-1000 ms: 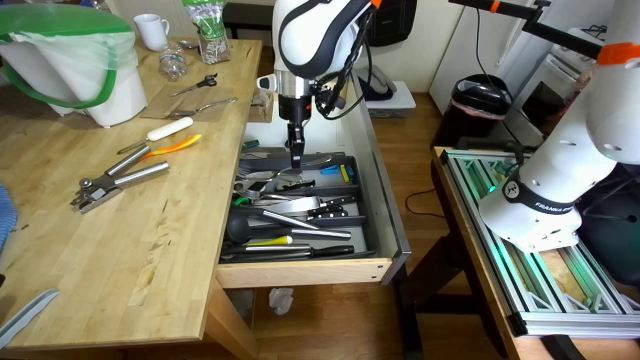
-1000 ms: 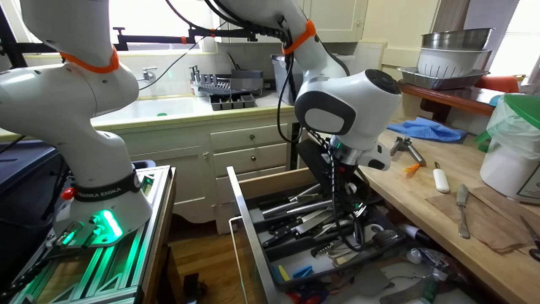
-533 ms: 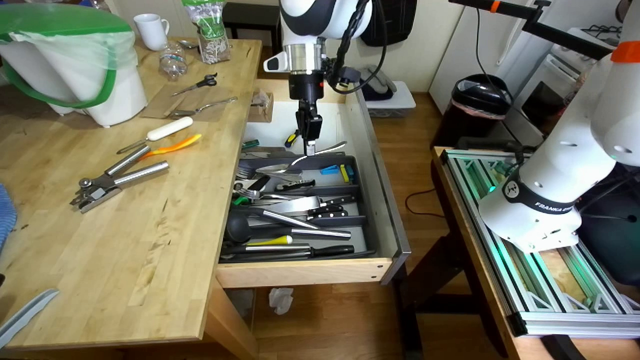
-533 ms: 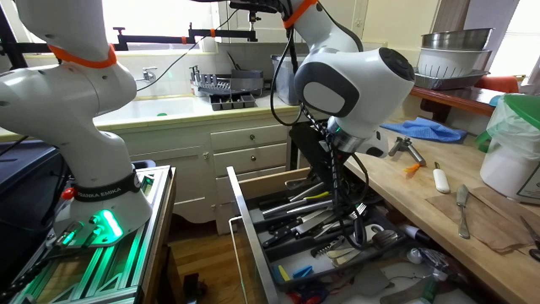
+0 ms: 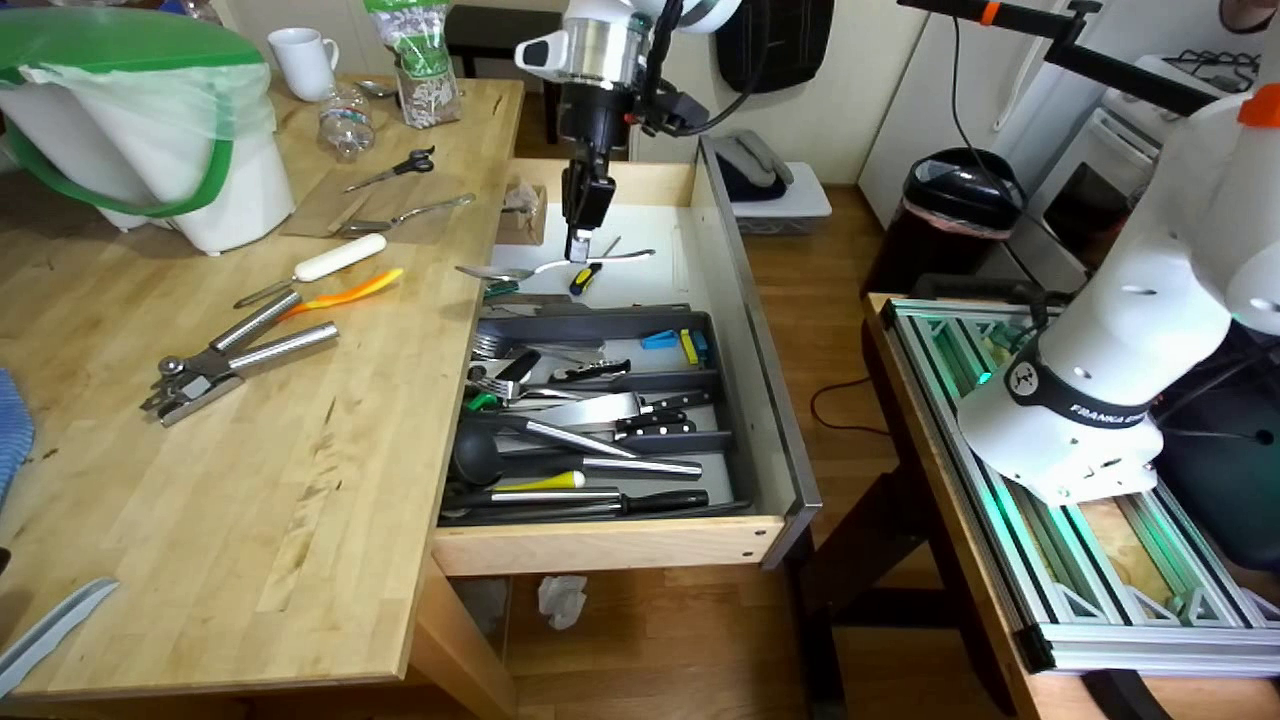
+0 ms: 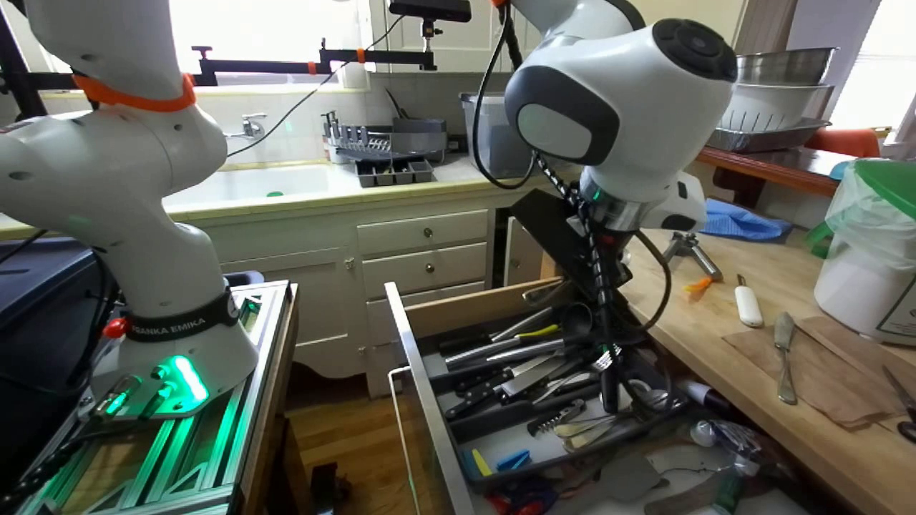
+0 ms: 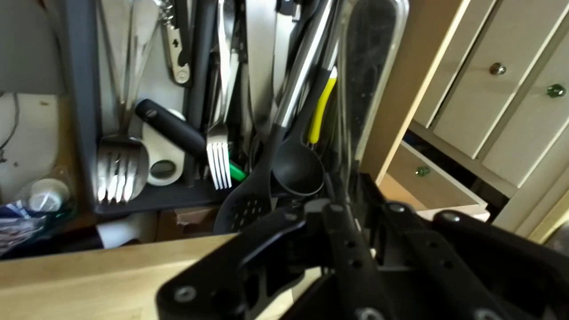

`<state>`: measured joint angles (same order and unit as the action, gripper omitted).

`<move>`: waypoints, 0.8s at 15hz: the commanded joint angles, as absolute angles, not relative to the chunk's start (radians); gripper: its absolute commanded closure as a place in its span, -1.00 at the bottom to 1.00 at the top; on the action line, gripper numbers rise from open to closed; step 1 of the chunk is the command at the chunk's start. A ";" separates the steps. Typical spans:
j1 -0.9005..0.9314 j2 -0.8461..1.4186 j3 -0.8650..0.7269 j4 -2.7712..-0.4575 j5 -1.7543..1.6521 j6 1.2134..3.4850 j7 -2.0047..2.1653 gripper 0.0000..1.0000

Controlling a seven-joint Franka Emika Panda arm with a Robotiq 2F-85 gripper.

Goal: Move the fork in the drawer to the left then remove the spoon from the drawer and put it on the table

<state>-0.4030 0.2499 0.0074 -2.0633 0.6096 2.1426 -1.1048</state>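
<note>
The gripper (image 5: 579, 246) pinches the spoon (image 5: 512, 273) by its handle, nearer the bowl than the handle's end, and holds it up clear of the cutlery, roughly level. The bowl points toward the worktop (image 5: 350, 520); the handle reaches out over the drawer (image 5: 610, 548), seen against its white rear section. In an exterior view the bowl crosses the worktop's edge, though from this angle it is hard to judge whether it truly hangs over the wood.

In the cutlery tray (image 5: 620, 325), a fork (image 7: 218, 155) lies beside the knives (image 7: 261, 58), tines toward the worktop side, and a black ladle (image 7: 298, 169) rests farther along. The neighbouring compartment has a second fork (image 7: 120, 169) in it. On the worktop are a metal hand press (image 5: 210, 368), a white-handled tool (image 5: 340, 258) and scissors (image 5: 400, 168), with a white bucket (image 5: 250, 200) near them.
</note>
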 commanded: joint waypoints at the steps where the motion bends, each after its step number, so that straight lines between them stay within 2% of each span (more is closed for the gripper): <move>1: -0.353 0.312 -0.072 -1.964 0.568 2.231 -1.064 0.94; 8: -0.373 0.496 -0.046 -1.710 0.525 2.295 -1.069 0.94; 9: -0.380 0.438 -0.050 -1.785 0.515 2.296 -1.073 0.77; 12: -0.383 0.482 -0.033 -1.733 0.513 2.297 -1.072 0.77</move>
<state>-0.3695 0.4818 -0.0477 -1.7338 0.5225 2.2967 -1.0775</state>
